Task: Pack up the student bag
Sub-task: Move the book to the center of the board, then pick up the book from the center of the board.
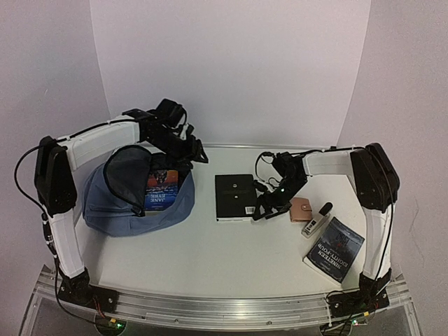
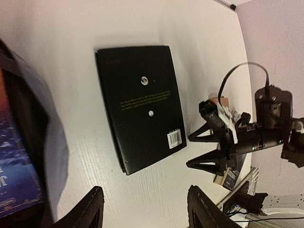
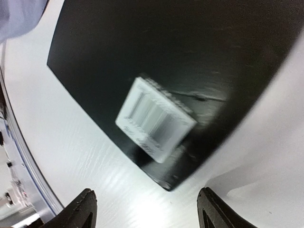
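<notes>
1. Top view: light was even and diffuse from above. The worktop (image 1: 210, 259) read bright, and the backdrop (image 1: 231, 70) carried a faint lilac cast.
2. Shadows there were soft and short. The mouth of the student bag (image 1: 115, 210) was nearly black inside.
3. Left wrist view: brightness fell off toward the left edge, where the bag threw a grey shadow on the worktop. The small print on the black book (image 2: 142, 104) was illegible.
4. The fingers (image 2: 90, 211) of the left gripper (image 2: 147, 213) showed as dark silhouettes.
5. Right wrist view: blurred throughout. The bars of the barcode label (image 3: 156, 118) were smeared, and a pale sheen crossed the cover.
6. The right gripper (image 3: 147, 213) was dark and soft-edged, with a grey shadow at the lower right.
</notes>
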